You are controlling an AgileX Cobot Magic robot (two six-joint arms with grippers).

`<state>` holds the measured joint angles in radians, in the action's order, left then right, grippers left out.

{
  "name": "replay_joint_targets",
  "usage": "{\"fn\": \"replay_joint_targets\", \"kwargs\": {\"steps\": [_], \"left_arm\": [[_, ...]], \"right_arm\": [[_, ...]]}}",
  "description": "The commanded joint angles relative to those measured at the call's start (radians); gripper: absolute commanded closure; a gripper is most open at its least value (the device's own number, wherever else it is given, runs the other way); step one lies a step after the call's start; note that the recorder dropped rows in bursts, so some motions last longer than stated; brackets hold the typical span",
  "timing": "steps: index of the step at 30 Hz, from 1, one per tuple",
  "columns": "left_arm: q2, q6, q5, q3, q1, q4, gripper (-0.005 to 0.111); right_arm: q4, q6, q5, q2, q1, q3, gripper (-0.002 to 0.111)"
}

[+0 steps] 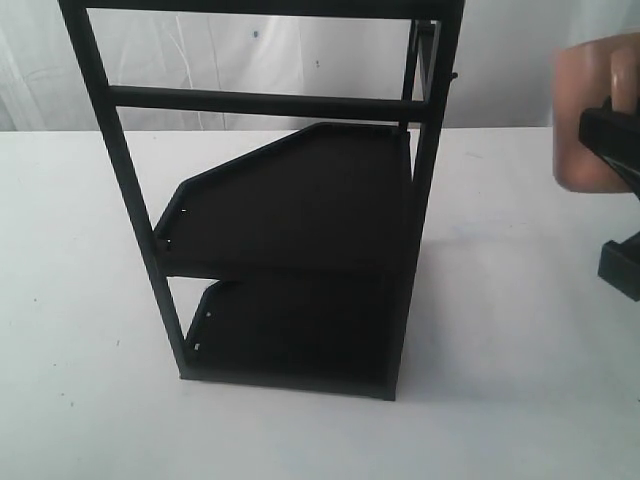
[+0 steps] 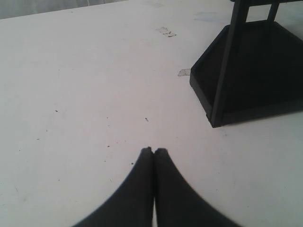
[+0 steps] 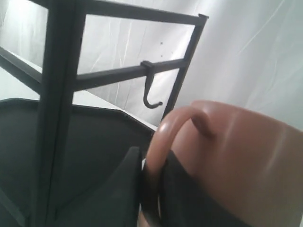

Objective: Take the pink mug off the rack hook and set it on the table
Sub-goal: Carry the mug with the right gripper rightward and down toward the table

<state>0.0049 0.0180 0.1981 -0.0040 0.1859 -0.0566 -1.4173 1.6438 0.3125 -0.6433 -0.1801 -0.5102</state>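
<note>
The pink mug (image 1: 590, 110) hangs in the air at the right edge of the exterior view, clear of the black rack (image 1: 300, 250). My right gripper (image 3: 154, 170) is shut on the mug's loop handle (image 3: 165, 137), with the mug body (image 3: 241, 161) beside the fingers. The hook (image 3: 150, 87) hangs bare from a rack bar, a short way from the handle. It shows as a tiny peg (image 1: 455, 73) on the rack's upper post. My left gripper (image 2: 154, 151) is shut with nothing in it, well above the white table (image 2: 94, 94).
The rack's two dark shelf trays (image 1: 300, 200) hold nothing. A corner of the lower tray (image 2: 246, 75) lies off to one side of the left gripper. A white backdrop hangs behind the table.
</note>
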Motion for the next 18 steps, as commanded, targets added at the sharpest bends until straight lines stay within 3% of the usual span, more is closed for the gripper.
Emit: {"fn": "replay_joint_targets", "kwargs": {"steps": [1, 3, 16, 18], "left_arm": [[-0.005, 0.005, 0.003, 0.004, -0.004, -0.002, 0.107], [-0.005, 0.005, 0.003, 0.004, -0.004, -0.002, 0.107], [-0.005, 0.005, 0.003, 0.004, -0.004, -0.002, 0.107], [-0.005, 0.005, 0.003, 0.004, -0.004, -0.002, 0.107]], "right_arm": [[-0.313, 0.247, -0.118, 0.012, 0.001, 0.084, 0.108], [-0.327, 0.356, -0.157, 0.012, 0.001, 0.127, 0.108], [-0.327, 0.393, -0.026, 0.012, 0.001, 0.152, 0.108], [-0.219, 0.31, -0.014, 0.012, 0.001, 0.145, 0.108]]}}
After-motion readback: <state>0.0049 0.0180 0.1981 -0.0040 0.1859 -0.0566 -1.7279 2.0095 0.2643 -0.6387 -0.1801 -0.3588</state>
